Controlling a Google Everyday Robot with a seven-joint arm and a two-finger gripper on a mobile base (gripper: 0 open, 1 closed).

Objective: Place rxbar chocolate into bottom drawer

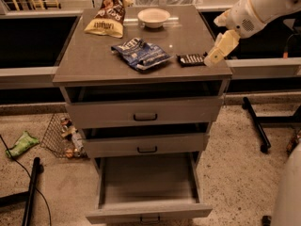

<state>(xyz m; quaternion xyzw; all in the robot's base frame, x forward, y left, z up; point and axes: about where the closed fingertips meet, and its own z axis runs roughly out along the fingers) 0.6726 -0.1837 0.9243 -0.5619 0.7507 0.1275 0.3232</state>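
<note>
The rxbar chocolate [191, 59] is a small dark bar with pale lettering, lying flat near the right front corner of the grey cabinet top [94, 65]. My gripper [214, 58] hangs from the pale arm at the upper right, its tip just right of the bar, close to it. The bottom drawer [148, 210] is pulled wide out and its inside looks bare. The two shallower drawers above it are slightly ajar.
A blue-and-white snack bag [140, 53] lies mid-top, a yellow-and-brown chip bag [106, 18] at the back left, a white bowl [154, 18] at the back. A wire basket [63, 136] with litter and a green wrapper [21, 144] sit on the floor left. A dark stand leg [256, 126] is on the right.
</note>
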